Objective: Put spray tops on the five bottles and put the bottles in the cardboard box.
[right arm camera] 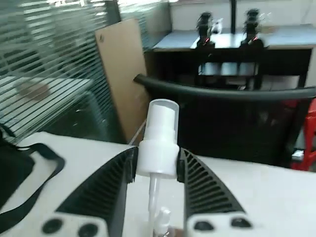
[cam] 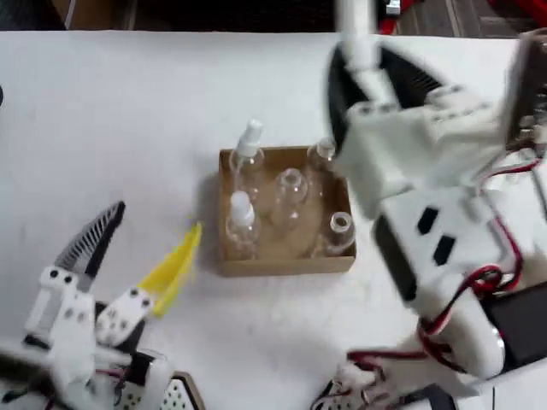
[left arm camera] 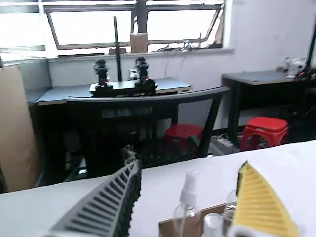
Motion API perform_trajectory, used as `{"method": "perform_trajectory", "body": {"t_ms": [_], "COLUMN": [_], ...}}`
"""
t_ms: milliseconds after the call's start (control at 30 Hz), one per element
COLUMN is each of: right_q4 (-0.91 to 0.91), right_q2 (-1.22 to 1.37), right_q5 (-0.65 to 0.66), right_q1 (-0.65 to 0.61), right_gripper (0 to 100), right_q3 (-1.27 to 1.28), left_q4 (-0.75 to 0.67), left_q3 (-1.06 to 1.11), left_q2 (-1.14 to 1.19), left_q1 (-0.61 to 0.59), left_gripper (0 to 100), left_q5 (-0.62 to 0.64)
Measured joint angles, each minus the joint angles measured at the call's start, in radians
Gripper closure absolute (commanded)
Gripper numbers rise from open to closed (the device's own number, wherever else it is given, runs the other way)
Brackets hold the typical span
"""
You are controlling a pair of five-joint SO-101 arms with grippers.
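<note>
Right gripper [right arm camera: 157, 157] clamps a spray top [right arm camera: 160, 123]; left gripper [cam: 155, 222] gapes, nine o'clock of the cardboard box [cam: 286, 266]. I count two bottles [cam: 242, 225] capped, three bare.

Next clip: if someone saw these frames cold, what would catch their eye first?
The right pincer, high over the white table, is shut on a white plastic spray top. Mid-table, a shallow brown cardboard box holds five clear plastic bottles, two of them already capped. The left pincer, one finger yellow and one grey, is open a little way from the box.
</note>
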Motion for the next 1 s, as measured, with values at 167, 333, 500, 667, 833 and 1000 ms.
{"method": "perform_trajectory", "body": {"t_ms": [167,333,500,667,833,1000], "right_q4": [-0.054,-0.135,-0.282,-0.364,-0.37,-0.37], "right_q2": [-0.097,-0.164,-0.258,-0.331,-0.358,-0.358], "right_q5": [-0.107,-0.12,-0.12,-0.114,-0.1,-0.097], "right_q1": [-0.04,-0.086,-0.212,-0.356,-0.423,-0.463], "right_gripper": [98.3,98.3,98.4,98.4,98.4,98.4], "right_q3": [0.273,0.517,0.735,0.868,0.881,0.881], "left_q4": [0.012,0.028,0.017,-0.066,-0.133,-0.204], "left_q3": [-0.077,-0.086,-0.084,0.003,0.08,0.153], "left_q2": [-0.002,-0.002,-0.002,-0.002,-0.002,0.0], "left_q1": [0.146,0.219,0.288,0.302,0.302,0.304], "left_gripper": [68,68,68,68,68,68], "left_q5": [0.114,0.138,0.141,0.141,0.143,0.146]}}
